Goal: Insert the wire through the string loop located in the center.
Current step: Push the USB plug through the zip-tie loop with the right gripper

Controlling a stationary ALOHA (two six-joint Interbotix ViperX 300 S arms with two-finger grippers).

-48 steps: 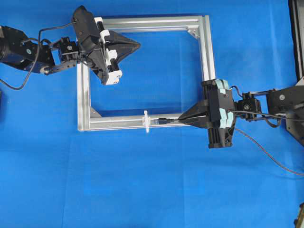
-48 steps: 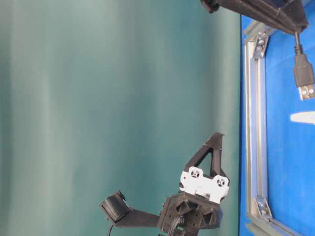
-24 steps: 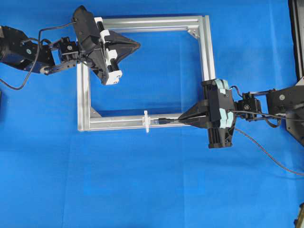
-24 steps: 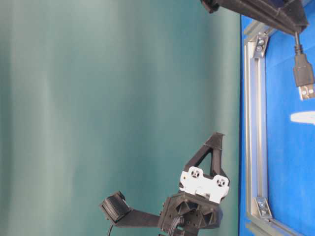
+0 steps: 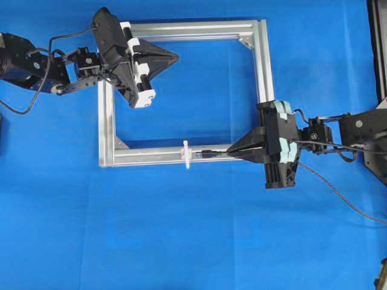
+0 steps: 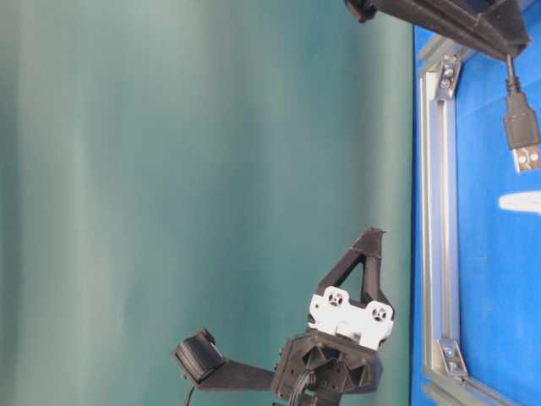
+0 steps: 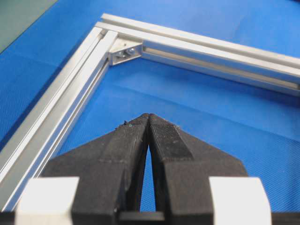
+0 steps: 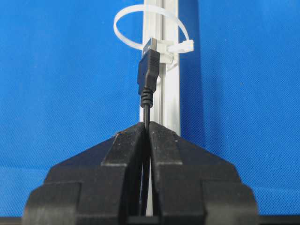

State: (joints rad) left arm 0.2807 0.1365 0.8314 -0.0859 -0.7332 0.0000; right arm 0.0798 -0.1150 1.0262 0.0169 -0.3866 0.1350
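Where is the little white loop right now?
In the overhead view the string loop sits mid-way along the silver frame's bottom bar, just left of the wire's plug, held in the right gripper.

your plug (image 8: pixel 148 65) faces the string loop (image 8: pixel 151 29) with open air between; the frame bar (image 8: pixel 169 93) runs just beside.

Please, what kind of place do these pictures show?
Probably a robotics lab test bench, not a home. A blue cloth covers the table, a bare aluminium frame lies on it as a fixture, and the left gripper and right gripper work there; the right one holds the wire.
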